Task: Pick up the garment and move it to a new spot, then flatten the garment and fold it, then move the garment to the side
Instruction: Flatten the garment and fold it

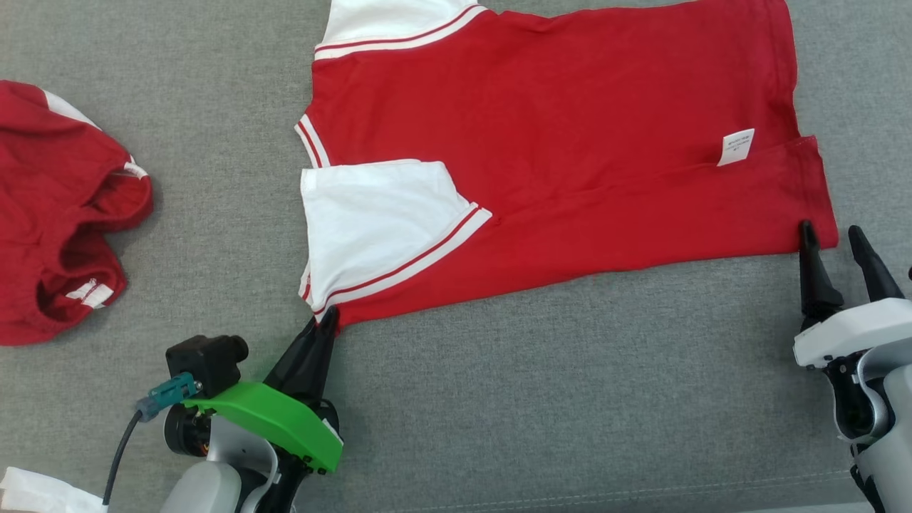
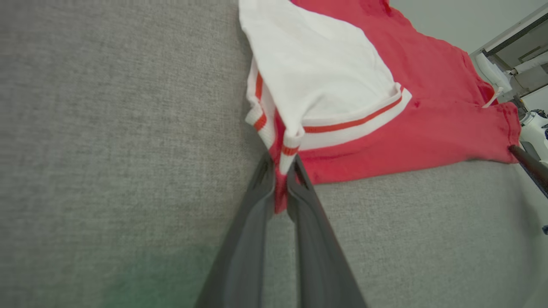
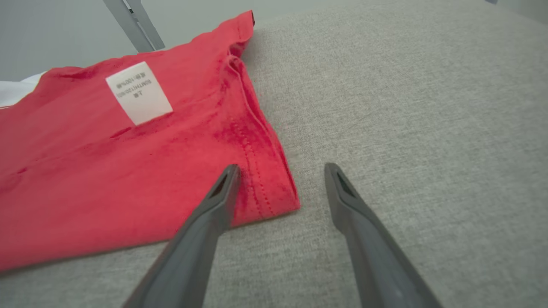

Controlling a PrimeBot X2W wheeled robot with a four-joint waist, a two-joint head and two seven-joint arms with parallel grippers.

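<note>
The garment (image 1: 570,128) is a red shirt with white, red-striped sleeves, lying spread flat on the grey cloth surface (image 1: 541,385). A white label (image 1: 735,147) shows near its right hem. My left gripper (image 1: 326,320) is shut on the garment's near-left corner, below the white sleeve (image 1: 370,221); in the left wrist view red fabric (image 2: 280,188) is pinched between the two fingers. My right gripper (image 1: 830,239) is open at the near-right hem corner (image 3: 274,192), which lies between its fingers, one finger (image 3: 222,192) over the cloth.
A second red garment (image 1: 57,214) lies crumpled at the left edge. A white scrap (image 1: 43,491) sits at the bottom left corner. Open grey surface stretches along the front between the two arms.
</note>
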